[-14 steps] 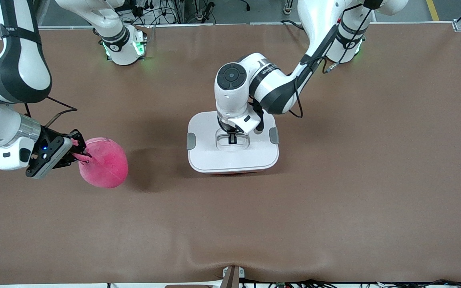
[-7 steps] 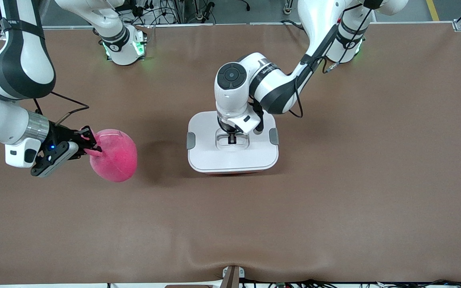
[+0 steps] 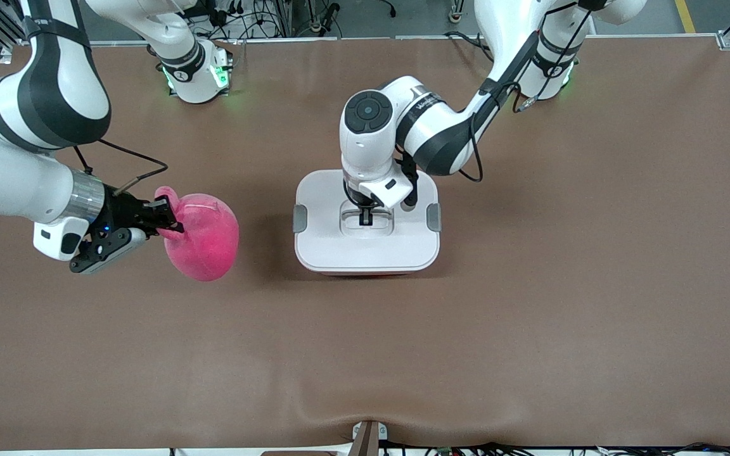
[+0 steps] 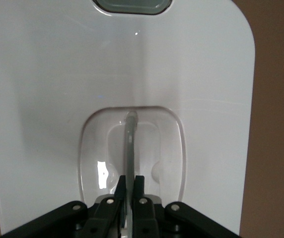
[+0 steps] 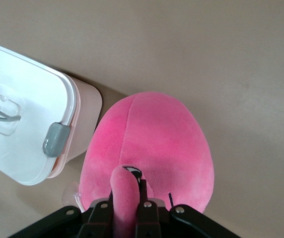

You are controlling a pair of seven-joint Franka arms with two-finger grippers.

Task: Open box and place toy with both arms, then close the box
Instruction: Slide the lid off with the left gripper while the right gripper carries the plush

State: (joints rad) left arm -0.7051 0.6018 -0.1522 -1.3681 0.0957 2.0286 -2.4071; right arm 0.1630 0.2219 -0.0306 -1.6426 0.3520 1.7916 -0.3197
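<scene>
The box (image 3: 366,253) stands mid-table with its white lid (image 3: 327,209) on and a grey clip (image 3: 300,218) at each side. My left gripper (image 3: 365,218) is over the lid's middle, shut on the clear recessed handle (image 4: 129,144); its fingers (image 4: 130,179) pinch the thin bar. My right gripper (image 3: 165,218) is shut on an eye stalk of the pink plush toy (image 3: 206,244) and holds it above the table, beside the box toward the right arm's end. In the right wrist view the toy (image 5: 152,139) hangs below the gripper (image 5: 127,186), with the box (image 5: 28,124) close by.
The brown table mat (image 3: 530,316) is bare round the box. The arms' bases, lit green (image 3: 197,76), stand along the edge farthest from the front camera. A small bracket (image 3: 368,437) sits at the nearest edge.
My right gripper has carried the toy toward the box. My left gripper, still on the handle, has shifted slightly with the lid.
</scene>
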